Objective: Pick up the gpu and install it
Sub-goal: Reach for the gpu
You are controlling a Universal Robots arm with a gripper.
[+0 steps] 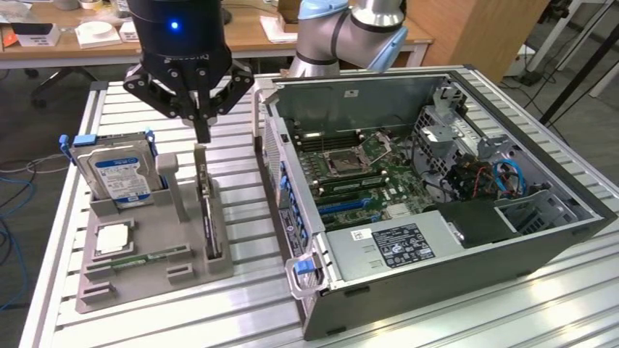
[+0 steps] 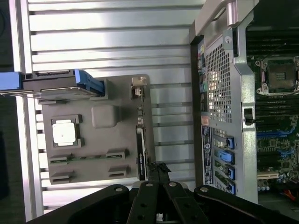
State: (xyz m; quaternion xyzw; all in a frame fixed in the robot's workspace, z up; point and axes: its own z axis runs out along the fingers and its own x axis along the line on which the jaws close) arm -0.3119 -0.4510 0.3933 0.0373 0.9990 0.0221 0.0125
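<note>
The gpu point(image 1: 208, 214) is a dark, thin card standing on edge in a slot of the grey holder point(image 1: 145, 284), its silver bracket end pointing up toward the back. My gripper point(image 1: 202, 135) hangs just above that bracket end with its black fingers pressed together and nothing between them. In the wrist view the gpu point(image 2: 139, 149) shows edge-on as a dark strip along the holder's point(image 2: 93, 140) side nearest the case, and the gripper point(image 2: 160, 169) tips meet over its end.
The open computer case point(image 1: 541, 239) lies on the exterior view's right with its motherboard point(image 1: 358, 174) exposed. The holder also carries a hard drive point(image 1: 121, 174), a processor point(image 1: 114, 238) and a memory stick point(image 1: 145, 257). Everything rests on the slatted aluminium table point(image 1: 483, 319).
</note>
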